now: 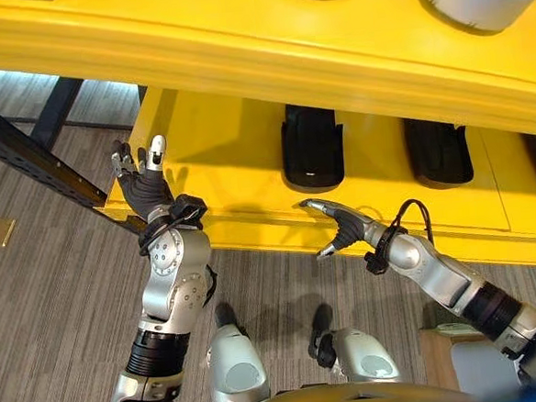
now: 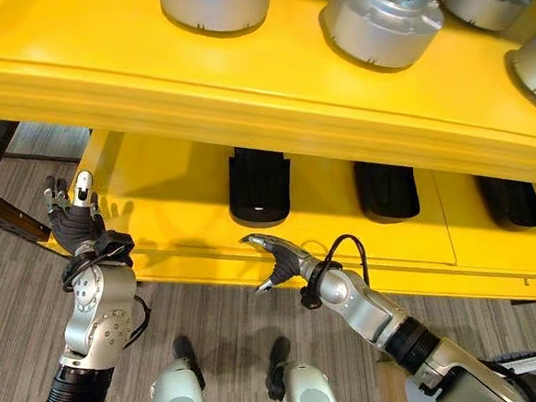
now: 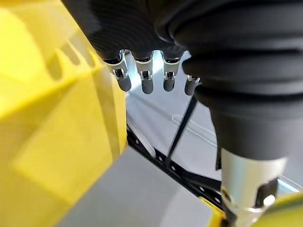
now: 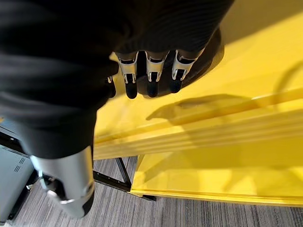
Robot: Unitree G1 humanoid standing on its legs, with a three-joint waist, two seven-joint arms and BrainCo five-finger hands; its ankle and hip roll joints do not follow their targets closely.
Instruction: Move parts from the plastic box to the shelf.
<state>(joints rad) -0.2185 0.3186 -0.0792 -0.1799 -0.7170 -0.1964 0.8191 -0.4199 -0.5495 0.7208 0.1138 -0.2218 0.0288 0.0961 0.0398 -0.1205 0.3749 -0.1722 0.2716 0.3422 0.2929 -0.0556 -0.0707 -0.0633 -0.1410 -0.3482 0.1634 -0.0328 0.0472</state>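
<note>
No readable text, labels or numbers in any view: none on the yellow shelf, the silver parts at upper frame, or the black parts mid frame

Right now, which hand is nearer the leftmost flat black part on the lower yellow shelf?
Right. The right hand reaches the shelf's front edge just below the leftmost flat black part; the left hand is raised off by the lower yellow shelf's left end.
</note>
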